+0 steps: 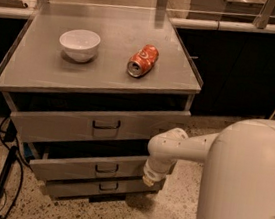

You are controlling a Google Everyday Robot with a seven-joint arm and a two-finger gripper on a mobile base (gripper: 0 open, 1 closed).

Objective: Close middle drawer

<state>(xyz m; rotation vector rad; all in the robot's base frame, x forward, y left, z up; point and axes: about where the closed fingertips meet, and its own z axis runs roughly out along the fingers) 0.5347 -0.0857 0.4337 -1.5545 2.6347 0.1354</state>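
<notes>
The middle drawer (77, 168) is the second of three in the grey steel cabinet. Its low flat front with a small loop handle (106, 168) stands pulled out, with a dark gap above it. My white arm reaches in from the right and bends down. My gripper (147, 180) is at the right end of the middle drawer's front, close against it and mostly hidden behind the wrist. The top drawer (60, 124) also stands pulled out above it. The bottom drawer (82, 187) sits just below.
A white bowl (79, 44) and a crushed orange can (142, 61) lie on the cabinet top (101, 79). Black cables (0, 184) run on the floor at the left. Dark counters (233, 68) stand at the right. My white body (247, 191) fills the lower right.
</notes>
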